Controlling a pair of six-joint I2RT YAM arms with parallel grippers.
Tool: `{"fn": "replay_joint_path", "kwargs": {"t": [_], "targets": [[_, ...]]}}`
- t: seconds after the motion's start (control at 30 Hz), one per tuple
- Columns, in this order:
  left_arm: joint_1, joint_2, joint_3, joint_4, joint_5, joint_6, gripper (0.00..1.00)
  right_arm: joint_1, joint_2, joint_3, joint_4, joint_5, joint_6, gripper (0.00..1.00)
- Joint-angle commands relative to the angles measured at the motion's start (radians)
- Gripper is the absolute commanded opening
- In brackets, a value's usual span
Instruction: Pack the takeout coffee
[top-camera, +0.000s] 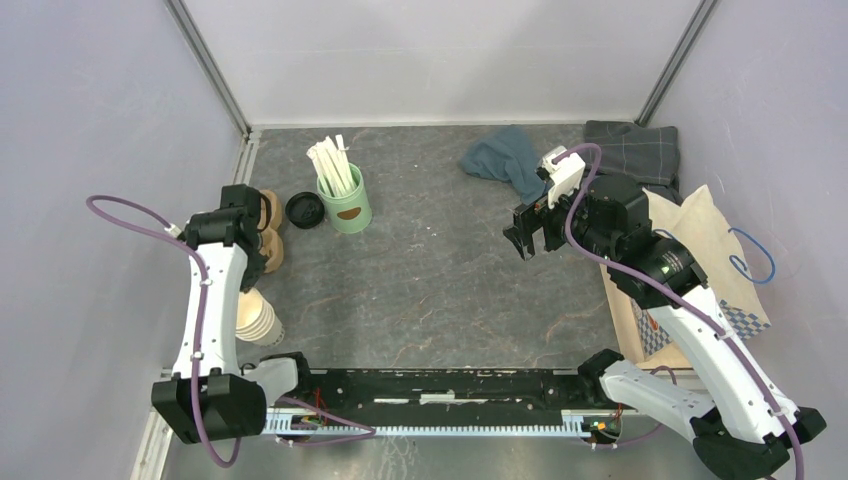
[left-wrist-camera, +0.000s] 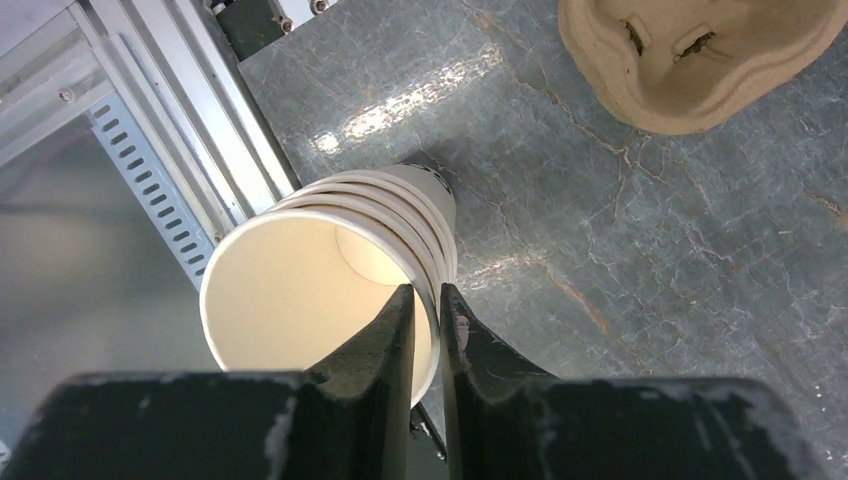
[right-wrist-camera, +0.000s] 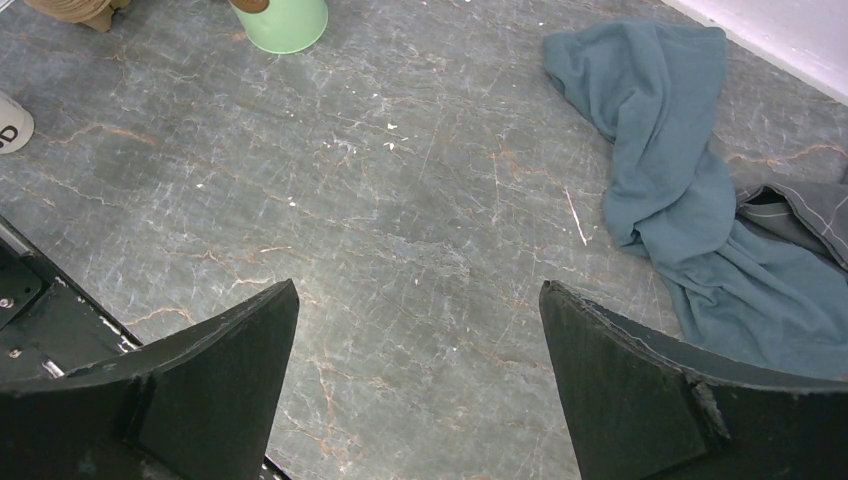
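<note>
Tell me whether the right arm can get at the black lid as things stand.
Probably, but not straight: the green mug stands between the open right gripper and the black lid, so it would have to come from above.

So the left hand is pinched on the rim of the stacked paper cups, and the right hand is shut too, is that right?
Not quite. The left hand is pinched on the rim of the stacked paper cups, but the right hand is open, not shut. The right wrist view shows its fingers wide apart with only table between them.
</note>
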Motion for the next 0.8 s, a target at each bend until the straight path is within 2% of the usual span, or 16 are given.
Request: {"fn": "replay_joint_path", "kwargs": {"t": [0.0, 0.3, 0.77], "targets": [[0.004, -0.029, 0.005, -0.003, -0.038, -0.014, 0.20, 0.006, -0.008, 0.034, 0.035, 0.003, -0.007, 0.98], [0.004, -0.017, 0.101, -0.058, -0.100, 0.015, 0.03, 0.008, -0.013, 0.019, 0.044, -0.010, 0.002, 0.98], [0.004, 0.020, 0.296, -0.061, -0.113, 0.210, 0.02, 0.022, -0.011, 0.012, 0.051, -0.008, 0.002, 0.98]]}}
